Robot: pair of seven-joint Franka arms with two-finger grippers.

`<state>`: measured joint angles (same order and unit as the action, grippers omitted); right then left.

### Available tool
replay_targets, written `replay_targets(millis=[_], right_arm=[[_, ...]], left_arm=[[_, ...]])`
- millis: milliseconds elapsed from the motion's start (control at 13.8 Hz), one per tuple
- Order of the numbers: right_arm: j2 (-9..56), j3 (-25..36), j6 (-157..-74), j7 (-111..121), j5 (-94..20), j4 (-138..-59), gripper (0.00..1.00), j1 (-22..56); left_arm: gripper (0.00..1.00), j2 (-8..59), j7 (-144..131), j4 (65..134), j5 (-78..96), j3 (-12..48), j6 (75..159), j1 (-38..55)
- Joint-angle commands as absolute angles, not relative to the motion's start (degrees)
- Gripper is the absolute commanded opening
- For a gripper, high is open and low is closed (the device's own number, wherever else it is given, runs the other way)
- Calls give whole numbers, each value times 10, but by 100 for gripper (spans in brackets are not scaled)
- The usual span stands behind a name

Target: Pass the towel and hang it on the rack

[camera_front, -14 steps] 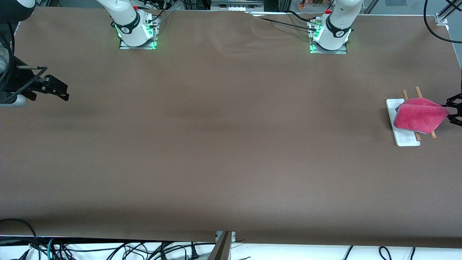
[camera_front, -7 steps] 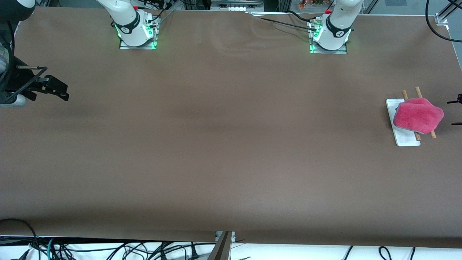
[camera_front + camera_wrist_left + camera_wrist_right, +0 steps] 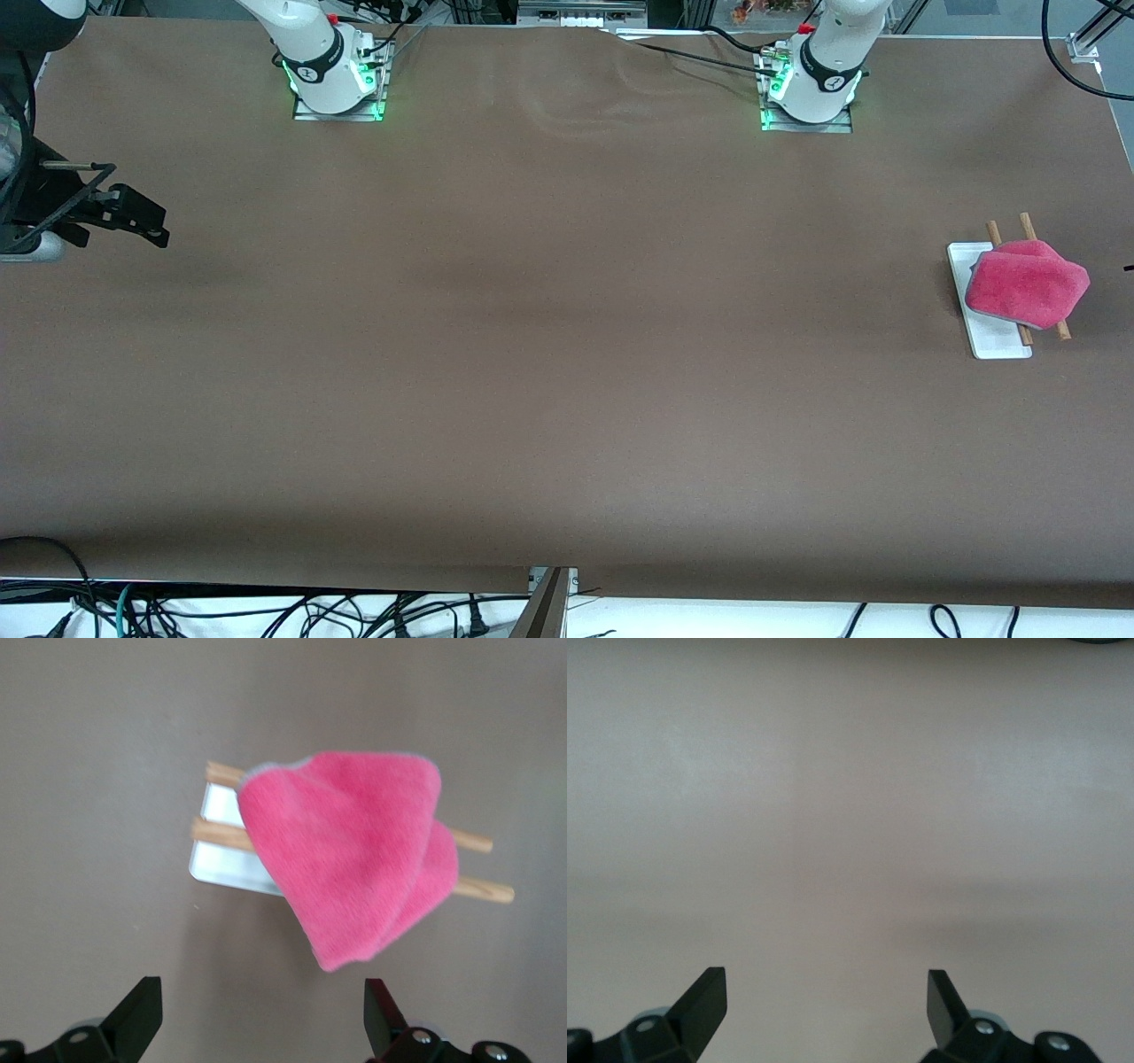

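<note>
The pink towel [image 3: 1028,283] lies draped over the two wooden rods of the rack [image 3: 997,341], at the left arm's end of the table. In the left wrist view the towel [image 3: 354,850] covers the middle of the rods, and the rack [image 3: 221,864] shows its white base underneath. My left gripper [image 3: 263,1014] is open and clear of the towel, with only bare table between its fingers. It has all but left the front view. My right gripper [image 3: 162,226] waits open above the right arm's end of the table. The right wrist view shows this gripper [image 3: 826,1005] holding nothing.
The brown table cover [image 3: 567,354] stretches between the two arms' bases [image 3: 337,80]. Cables hang below the table's edge nearest the front camera.
My left gripper has opened, let go of the towel's corner and pulled up and back from it. The towel's corner has dropped onto the rods. The right arm has not moved.
</note>
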<state>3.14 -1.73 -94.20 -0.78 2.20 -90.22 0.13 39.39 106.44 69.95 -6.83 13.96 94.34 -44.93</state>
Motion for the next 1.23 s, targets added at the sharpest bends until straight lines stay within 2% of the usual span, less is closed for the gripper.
replay_targets(millis=[0,217,433,650,722,939,1155], right_arm=[[28,-22,-941,-1,25,-898,100,-4],[28,-22,-941,-2,25,-898,100,-4],[28,-22,-941,-2,25,-898,100,-4],[28,-22,-941,-1,25,-898,100,-4],[28,-22,-941,-2,25,-898,100,-4],[28,-22,-941,-2,25,-898,100,-4],[28,-22,-941,-2,25,-898,100,-4]], left_arm=[[100,390,1044,658,-60,136,925,-414],[100,372,958,655,-61,139,912,-381],[100,358,785,655,-63,139,862,-325],[100,344,710,658,-63,136,859,-262],[100,328,673,672,-62,135,862,-252],[100,219,521,773,-69,124,866,-189],[100,147,386,860,-62,125,867,-171]])
